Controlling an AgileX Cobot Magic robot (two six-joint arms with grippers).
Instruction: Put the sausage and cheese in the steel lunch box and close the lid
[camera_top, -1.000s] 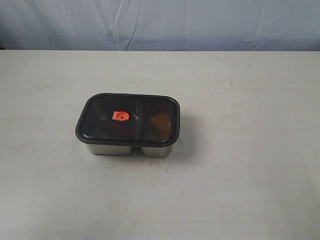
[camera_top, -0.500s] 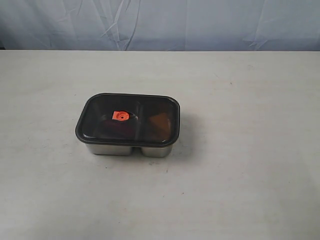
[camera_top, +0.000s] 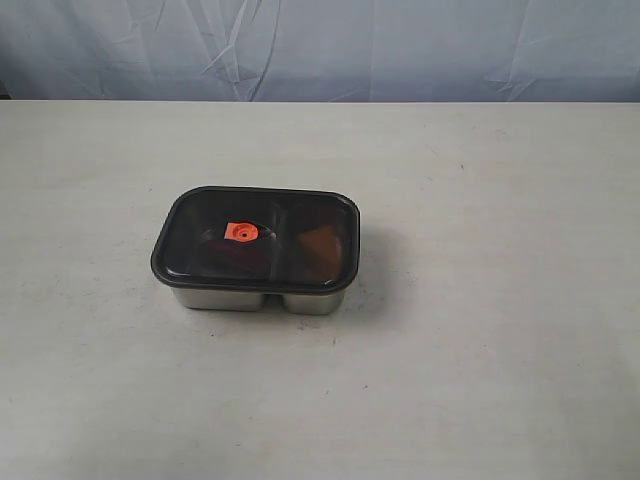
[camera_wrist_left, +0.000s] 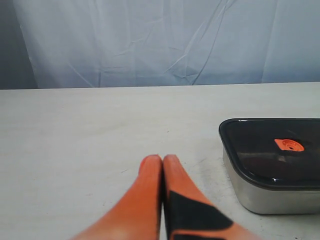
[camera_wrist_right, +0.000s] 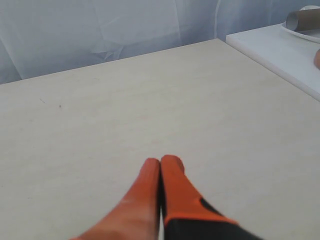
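Observation:
The steel lunch box stands in the middle of the table with the dark tinted lid lying flat on it, its orange-red valve facing up. Through the lid a yellow-orange shape, the cheese, shows dimly in the right compartment. A dark reddish form under the valve may be the sausage. Neither arm appears in the exterior view. My left gripper is shut and empty, off to one side of the lunch box and lid. My right gripper is shut over bare table.
A pale blue cloth backdrop hangs behind the table. In the right wrist view a white side surface adjoins the table's edge, with a plate on it.

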